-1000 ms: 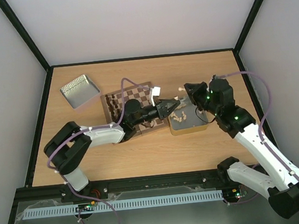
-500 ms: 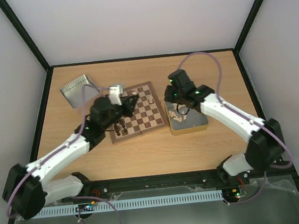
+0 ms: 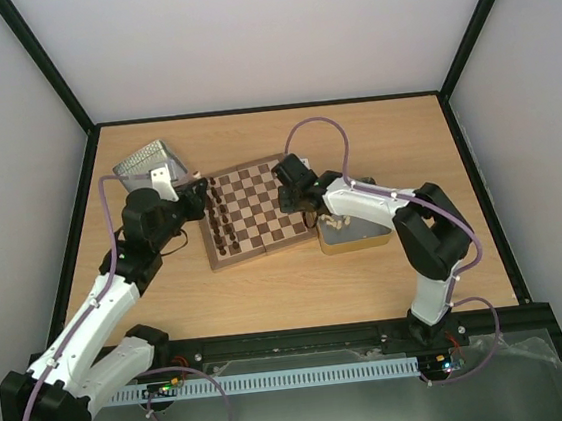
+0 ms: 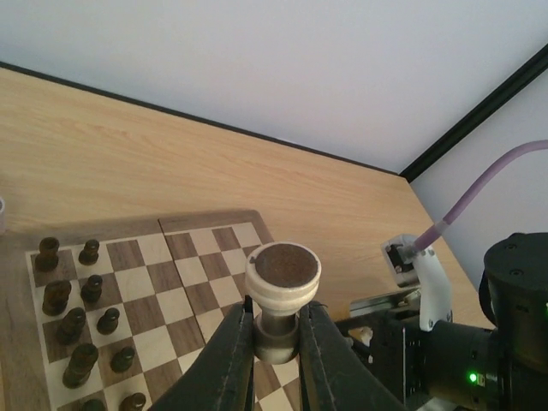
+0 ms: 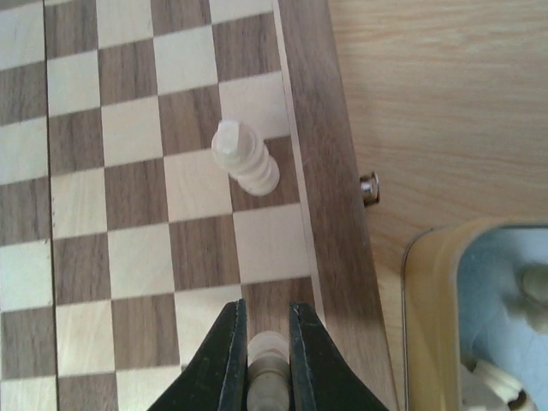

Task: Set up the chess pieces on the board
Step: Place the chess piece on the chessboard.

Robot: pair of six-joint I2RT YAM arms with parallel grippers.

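The board point(image 3: 262, 222) lies mid-table, with dark pieces point(image 3: 221, 217) in two rows along its left side. My left gripper point(image 3: 201, 190) hovers at that left edge. In the left wrist view it point(image 4: 276, 330) is shut on a cream chess piece point(image 4: 283, 278), held by the stem with its brown felt base facing the camera. My right gripper point(image 3: 297, 201) is over the board's right edge. It point(image 5: 268, 330) is shut on another cream piece point(image 5: 270, 349) above a dark square by the border. One cream piece point(image 5: 245, 159) stands on the board point(image 5: 137, 205) two squares ahead.
A gold tin point(image 3: 356, 235) with a blue lining point(image 5: 497, 282) holds more cream pieces just right of the board. A shiny metal tin point(image 3: 143, 163) sits at the back left, behind my left wrist. A small metal latch point(image 5: 369, 186) sticks out of the board's right side.
My left arm swung from the board's right side back to its left edge. My right arm came from the gold tin to the board's right edge and extended low over it.
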